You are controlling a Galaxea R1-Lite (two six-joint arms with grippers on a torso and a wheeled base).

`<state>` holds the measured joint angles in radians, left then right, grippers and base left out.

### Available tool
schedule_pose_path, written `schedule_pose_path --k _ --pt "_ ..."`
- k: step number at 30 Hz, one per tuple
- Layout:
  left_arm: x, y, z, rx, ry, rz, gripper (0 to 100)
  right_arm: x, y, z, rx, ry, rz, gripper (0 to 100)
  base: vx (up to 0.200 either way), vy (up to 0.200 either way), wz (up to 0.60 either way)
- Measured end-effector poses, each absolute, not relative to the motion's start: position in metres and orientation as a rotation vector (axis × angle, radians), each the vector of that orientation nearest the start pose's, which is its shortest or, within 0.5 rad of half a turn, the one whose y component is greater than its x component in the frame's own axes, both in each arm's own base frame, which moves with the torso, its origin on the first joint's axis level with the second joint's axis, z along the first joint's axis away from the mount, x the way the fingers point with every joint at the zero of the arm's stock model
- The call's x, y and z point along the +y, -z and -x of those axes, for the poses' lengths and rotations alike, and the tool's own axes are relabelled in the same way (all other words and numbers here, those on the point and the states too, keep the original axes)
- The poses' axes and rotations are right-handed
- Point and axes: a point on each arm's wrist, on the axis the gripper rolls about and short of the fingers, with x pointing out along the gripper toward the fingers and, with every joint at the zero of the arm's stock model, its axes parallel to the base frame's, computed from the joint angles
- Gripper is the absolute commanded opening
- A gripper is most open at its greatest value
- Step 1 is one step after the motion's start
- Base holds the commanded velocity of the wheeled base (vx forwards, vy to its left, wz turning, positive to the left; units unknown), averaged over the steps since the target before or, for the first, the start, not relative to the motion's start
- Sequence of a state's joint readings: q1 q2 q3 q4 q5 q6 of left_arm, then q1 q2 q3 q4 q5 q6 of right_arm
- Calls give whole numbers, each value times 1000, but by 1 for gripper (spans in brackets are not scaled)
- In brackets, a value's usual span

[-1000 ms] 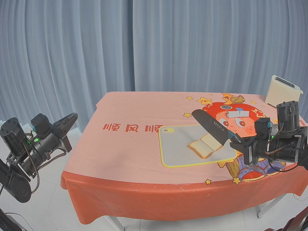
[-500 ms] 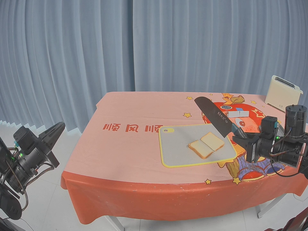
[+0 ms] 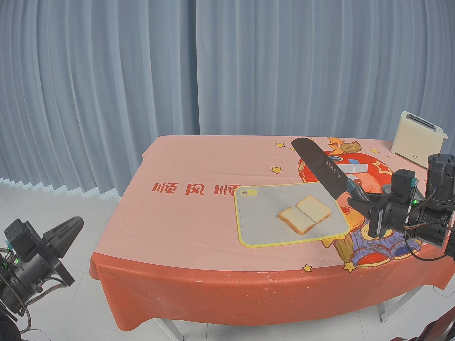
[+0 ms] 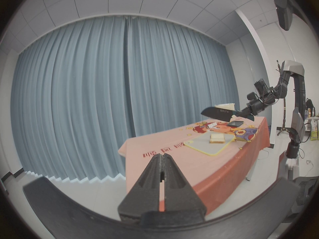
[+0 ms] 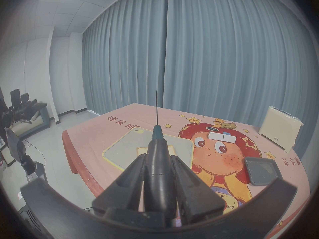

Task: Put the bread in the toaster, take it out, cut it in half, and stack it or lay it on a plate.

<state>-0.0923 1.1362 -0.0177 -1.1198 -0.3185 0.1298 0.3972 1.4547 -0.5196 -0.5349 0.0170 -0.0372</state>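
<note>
1. The left pincer (image 3: 75,223) hangs low off the near left corner of the surface (image 3: 189,223), over the floor. Seen in the left wrist view, its fingers (image 4: 151,180) are pressed together with only a thin slit between them, and they hold nothing.
2. The right pincer (image 3: 361,201) stands over the near right part of the surface. It is clamped on the handle of the knife (image 3: 320,166); the right wrist view shows one finger on each side of the handle.
3. The knife's black blade is raised in the air, slanting up and away toward the far left. It is clear of the bread and sits above the far right corner of the cutting board (image 3: 260,219).
4. The cutting board is grey with a yellow rim and lies flat on the orange cloth, right of centre.
5. The bread (image 3: 304,214) lies flat on the right half of the board as two pieces side by side, parted by a narrow cut line. One piece is nearer and to the left, the other farther and to the right.
6. A dark grey square plate (image 5: 262,170) lies on the surface to the right of the board, apart from it and bearing nothing.
7. A small white and blue block (image 3: 353,167) lies beyond the board on the printed cartoon figure.
8. The cream toaster (image 3: 417,139) stands at the far right corner, well apart from the board.
9. A grey-blue curtain (image 3: 189,48) hangs behind the surface.
</note>
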Motion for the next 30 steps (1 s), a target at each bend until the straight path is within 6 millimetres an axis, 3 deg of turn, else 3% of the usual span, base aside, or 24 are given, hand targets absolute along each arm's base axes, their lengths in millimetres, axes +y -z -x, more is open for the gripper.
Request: schedule_pose_path --k 12,20,30 --pt "-11 -124 -50 133 410 -118 0 87 -164 -206 379 -416 112 0 0 0 0" --pt "-6 -88 -4 257 369 -105 0 88 -165 -206 374 -422 114 0 0 0 0" --pt "2 -79 14 145 61 -13 0 88 -166 -207 372 -423 113 0 0 0 0"
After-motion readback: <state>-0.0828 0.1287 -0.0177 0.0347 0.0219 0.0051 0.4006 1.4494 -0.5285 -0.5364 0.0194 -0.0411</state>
